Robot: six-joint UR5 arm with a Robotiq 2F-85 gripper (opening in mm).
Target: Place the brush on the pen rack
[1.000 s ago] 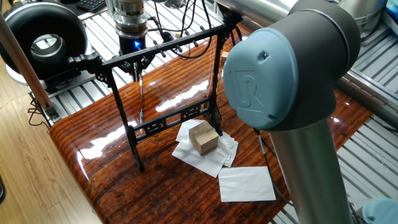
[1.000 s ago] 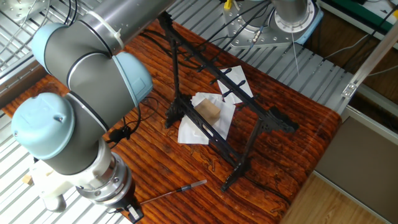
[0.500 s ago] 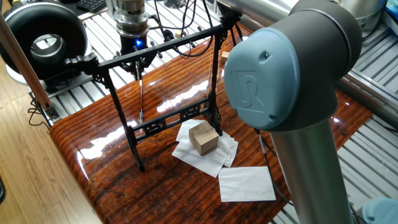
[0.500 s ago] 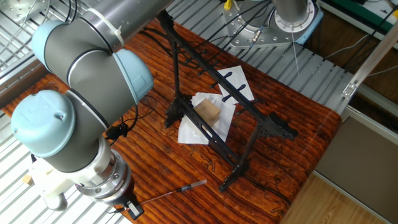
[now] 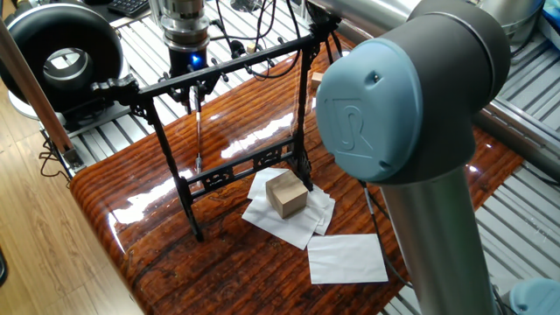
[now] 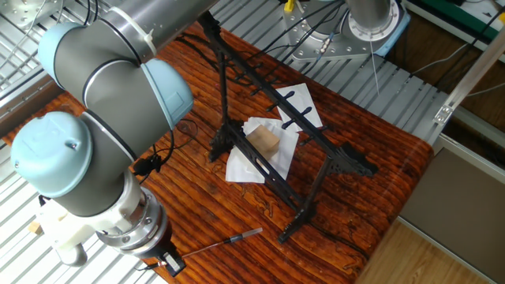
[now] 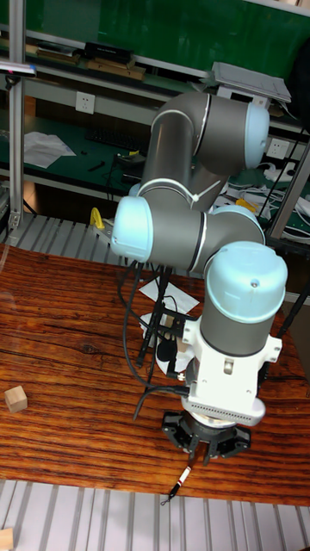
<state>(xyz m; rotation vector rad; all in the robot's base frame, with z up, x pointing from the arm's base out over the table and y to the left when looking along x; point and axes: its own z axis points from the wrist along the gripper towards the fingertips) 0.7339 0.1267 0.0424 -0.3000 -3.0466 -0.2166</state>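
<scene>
Gripper (image 7: 207, 449): open, not holding brush (image 5: 198, 131), which is lying on the table below it. Pen rack (image 5: 229, 66): top bar above and away from gripper; loop needs aligning over a peg.

Glossy grained wooden table (image 5: 157, 219); black metal pen rack (image 5: 227, 66).

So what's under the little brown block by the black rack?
The brown block sits on crumpled white paper, which lies on the wooden table beside the pen rack. Whatever lies beneath the paper is covered.
</scene>
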